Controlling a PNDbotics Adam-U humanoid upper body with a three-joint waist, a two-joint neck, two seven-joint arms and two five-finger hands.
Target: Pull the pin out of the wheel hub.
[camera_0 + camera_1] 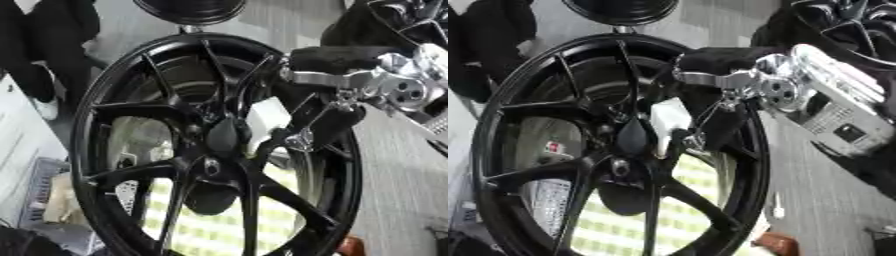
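A black multi-spoke wheel (131,175) lies flat and fills both views, with its hub (223,136) at the centre. My right hand (325,117) reaches in from the upper right, below the silver wrist joint (402,91), and lies against the spokes just right of the hub. A small silver part (302,140) shows at the hand's lower end, close to the hub. A white piece (667,122) sits beside the hub, partly hidden by a spoke and the hand; I cannot tell whether it is the pin. My left hand does not show.
Another black wheel (411,20) is at the upper right and a round black object (188,10) at the top. Grey floor (402,190) lies to the right. A person in dark clothes (39,45) stands at the far left. A brown object (773,245) lies at the wheel's lower right.
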